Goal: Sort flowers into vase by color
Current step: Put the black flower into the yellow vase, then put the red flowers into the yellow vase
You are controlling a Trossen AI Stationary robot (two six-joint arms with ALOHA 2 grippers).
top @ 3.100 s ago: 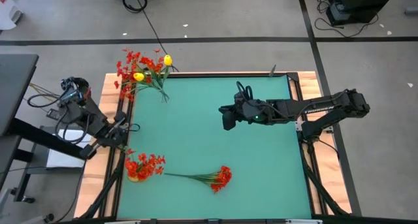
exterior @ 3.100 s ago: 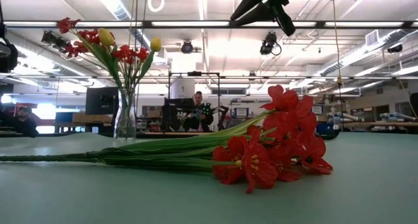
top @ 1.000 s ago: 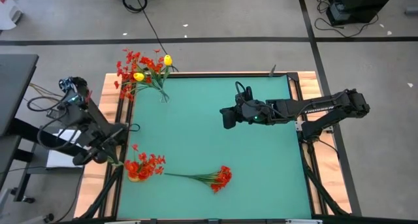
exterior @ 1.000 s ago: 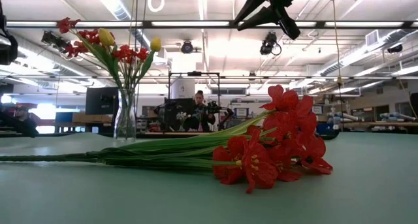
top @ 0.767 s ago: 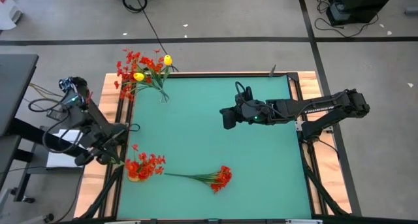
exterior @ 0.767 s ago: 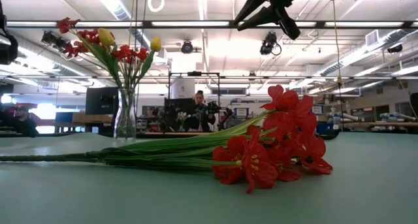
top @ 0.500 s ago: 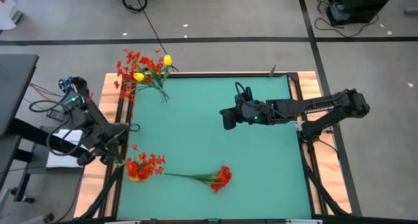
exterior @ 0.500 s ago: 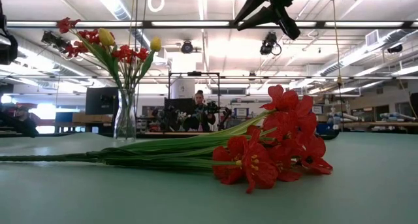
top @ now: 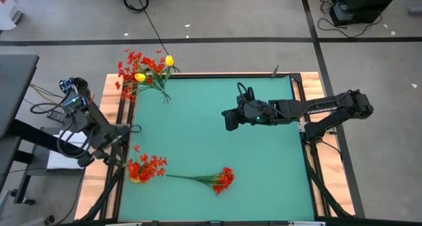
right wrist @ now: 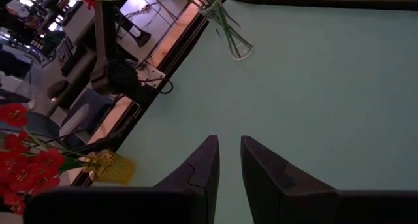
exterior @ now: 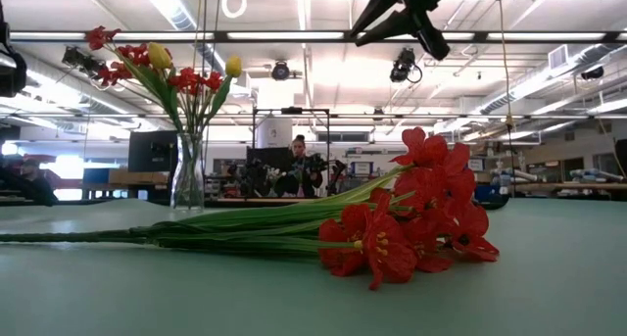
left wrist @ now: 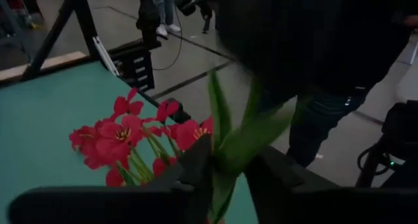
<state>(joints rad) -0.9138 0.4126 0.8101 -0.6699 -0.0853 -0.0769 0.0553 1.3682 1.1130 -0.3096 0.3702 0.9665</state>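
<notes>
The left gripper (left wrist: 225, 175) hangs over the yellow vase (top: 136, 178) at the green counter's (top: 264, 160) near-left edge, its fingers (left wrist: 196, 168) slightly apart around green flower stems (left wrist: 225, 142). The right gripper (right wrist: 228, 160), fingers narrowly parted and empty, hovers mid-counter. A red spray (top: 217, 180) lies nearby; a glass vase (exterior: 188, 174) holds mixed flowers.
</notes>
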